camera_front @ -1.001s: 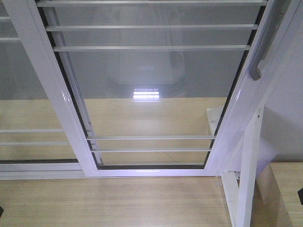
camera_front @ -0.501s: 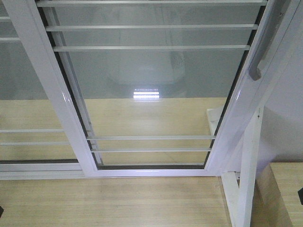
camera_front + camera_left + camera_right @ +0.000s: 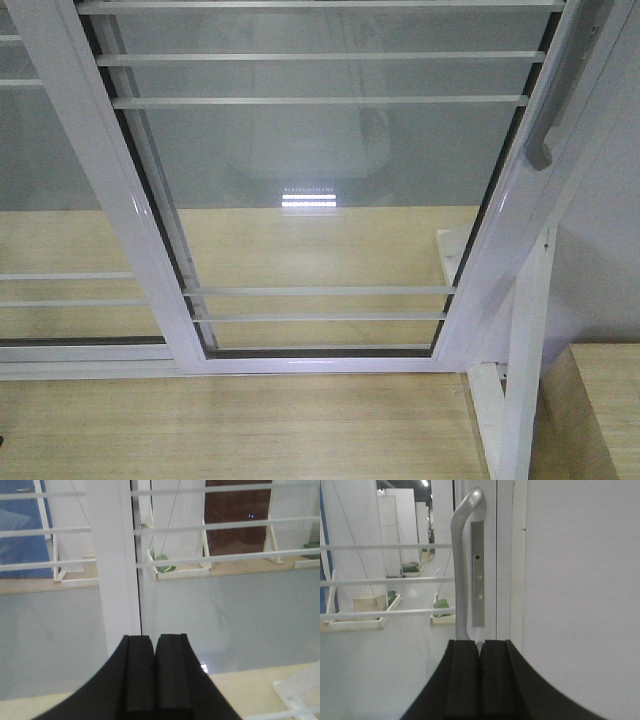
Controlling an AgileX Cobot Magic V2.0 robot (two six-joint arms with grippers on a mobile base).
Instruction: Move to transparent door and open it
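**Q:** Front view, entries?

**A:** Tall clear-glass transparent door (image 3: 320, 200) in a glossy white frame, filling the centre; count one. Grey curved tubular pull handle (image 3: 545, 125) on its stile at 2 o'clock; count one. Thin white horizontal bars on the door: five in view. Handle-less white-framed glass panel (image 3: 45, 190) at 9 o'clock; count one. White outer post (image 3: 525, 350) at 5 o'clock, pale wooden floor (image 3: 230, 430) at 6 o'clock. No tool shows here.

**Q:** Left wrist view?

**A:** Black left tool (image 3: 154, 647) at 6 o'clock, pads pressed together, holding nothing. White frame stile (image 3: 117, 570) rises above it toward 12 o'clock. Bars: three.

**Q:** Right wrist view?

**A:** Black right tool (image 3: 480, 650) at 6 o'clock, pads likewise together, empty. The handle stands just above at 12 o'clock; they do not touch yet.

**Q:** Handling note?

**A:** Judged: approach still under way, grasp not yet made. Part the right pads, close them round the tube mid-length, then draw the door level along its track toward 9 o'clock, never outward.
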